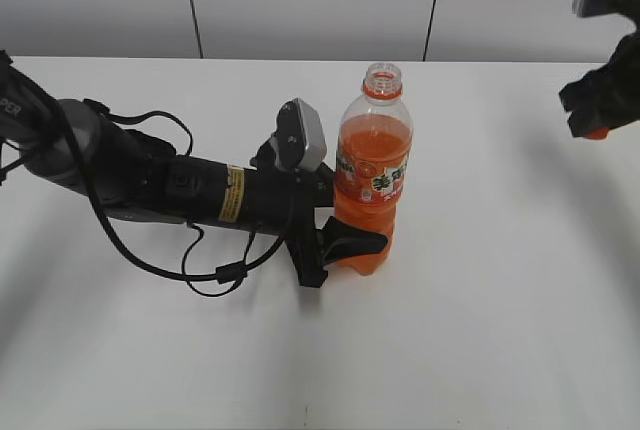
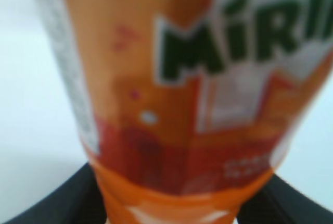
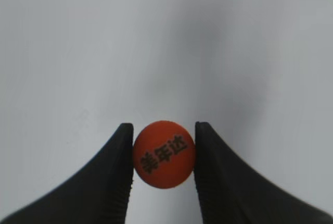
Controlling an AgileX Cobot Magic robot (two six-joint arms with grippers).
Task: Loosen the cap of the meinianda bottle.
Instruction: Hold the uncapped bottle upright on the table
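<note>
The meinianda bottle (image 1: 372, 175) stands upright mid-table, full of orange drink, its neck open with only the orange ring left. My left gripper (image 1: 345, 245) is shut on the bottle's lower body; the left wrist view shows the label (image 2: 208, 78) filling the frame between the black fingers. My right gripper (image 1: 597, 128) is raised at the far right, well away from the bottle. It is shut on the orange cap (image 3: 164, 154), which shows dark printed characters on top; a bit of the cap (image 1: 597, 133) shows under the fingers.
The left arm (image 1: 150, 175) lies low across the white table (image 1: 480, 330) from the left, with a loose black cable (image 1: 215, 270) looping in front of it. A grey panelled wall (image 1: 300, 0) stands behind the table's far edge.
</note>
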